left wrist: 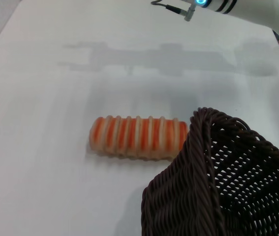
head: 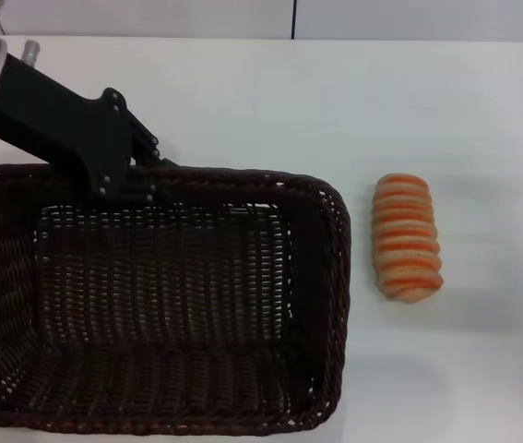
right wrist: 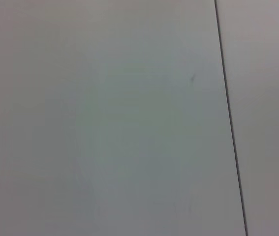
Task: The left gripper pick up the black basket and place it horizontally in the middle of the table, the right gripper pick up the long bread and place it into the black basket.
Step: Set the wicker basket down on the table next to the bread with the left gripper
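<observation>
Basket (head: 150, 314) sits on the counter (head: 427, 111), left hand (head: 136, 180) at its far rim, seemingly pinching the weave. Judged light and stiff; the rim offers the firmest hold. Bread (head: 407, 237) lies just beside its right wall, apart, likely soft; grip across the middle. Right hand not visible. Nothing obstructs.

One black basket (head: 316, 277), one long bread (head: 407, 237) and one left gripper (head: 136, 171) show on one table (head: 335, 101).
</observation>
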`<state>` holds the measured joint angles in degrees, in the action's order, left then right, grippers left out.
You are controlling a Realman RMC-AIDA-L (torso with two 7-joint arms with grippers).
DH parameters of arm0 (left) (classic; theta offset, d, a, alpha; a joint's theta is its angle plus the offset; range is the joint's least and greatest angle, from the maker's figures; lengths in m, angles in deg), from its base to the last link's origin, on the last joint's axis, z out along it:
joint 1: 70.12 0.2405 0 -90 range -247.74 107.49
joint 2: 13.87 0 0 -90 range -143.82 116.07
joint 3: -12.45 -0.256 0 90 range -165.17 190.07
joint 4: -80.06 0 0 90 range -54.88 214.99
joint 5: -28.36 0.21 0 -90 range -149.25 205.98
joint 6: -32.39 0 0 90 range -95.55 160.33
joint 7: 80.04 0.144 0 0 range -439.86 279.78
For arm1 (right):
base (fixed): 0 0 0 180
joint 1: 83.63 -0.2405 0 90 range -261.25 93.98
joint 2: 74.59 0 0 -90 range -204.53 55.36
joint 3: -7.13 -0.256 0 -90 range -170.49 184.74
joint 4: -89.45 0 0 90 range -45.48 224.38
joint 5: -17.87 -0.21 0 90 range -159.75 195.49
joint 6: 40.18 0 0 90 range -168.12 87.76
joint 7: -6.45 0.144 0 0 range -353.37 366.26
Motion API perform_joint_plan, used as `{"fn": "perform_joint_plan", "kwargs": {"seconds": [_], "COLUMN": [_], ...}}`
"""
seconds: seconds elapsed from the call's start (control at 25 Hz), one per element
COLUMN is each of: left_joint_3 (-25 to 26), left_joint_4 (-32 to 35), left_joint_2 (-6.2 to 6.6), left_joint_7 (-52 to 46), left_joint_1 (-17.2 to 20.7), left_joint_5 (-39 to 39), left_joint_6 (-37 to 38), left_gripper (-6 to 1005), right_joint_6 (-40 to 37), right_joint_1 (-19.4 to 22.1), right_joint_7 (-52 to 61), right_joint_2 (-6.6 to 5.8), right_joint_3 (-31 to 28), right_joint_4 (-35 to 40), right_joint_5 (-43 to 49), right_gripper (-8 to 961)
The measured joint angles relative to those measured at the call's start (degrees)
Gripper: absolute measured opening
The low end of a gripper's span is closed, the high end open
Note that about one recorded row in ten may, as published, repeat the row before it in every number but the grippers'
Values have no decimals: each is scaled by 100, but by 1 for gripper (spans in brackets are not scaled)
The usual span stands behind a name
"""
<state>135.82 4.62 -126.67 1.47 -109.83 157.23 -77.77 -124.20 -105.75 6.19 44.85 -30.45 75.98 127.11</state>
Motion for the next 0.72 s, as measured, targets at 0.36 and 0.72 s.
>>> {"fn": "perform_joint_plan", "kwargs": {"seconds": [0.36, 0.72], "left_joint_3": [41, 1], "left_joint_4": [386, 399], "left_joint_2": [-58, -126], "left_joint_7": [32, 193], "left_joint_1": [-237, -295], "left_joint_5": [-4, -4], "left_joint_6": [274, 401], "left_gripper": [207, 401], "right_joint_6": [0, 0], "right_joint_1": [24, 44], "right_joint_7": [0, 0], "right_joint_2": [0, -5], "right_joint_3": [-3, -13], "right_joint_4": [-34, -44], "right_joint_5": [0, 0], "right_gripper": [651, 652]}}
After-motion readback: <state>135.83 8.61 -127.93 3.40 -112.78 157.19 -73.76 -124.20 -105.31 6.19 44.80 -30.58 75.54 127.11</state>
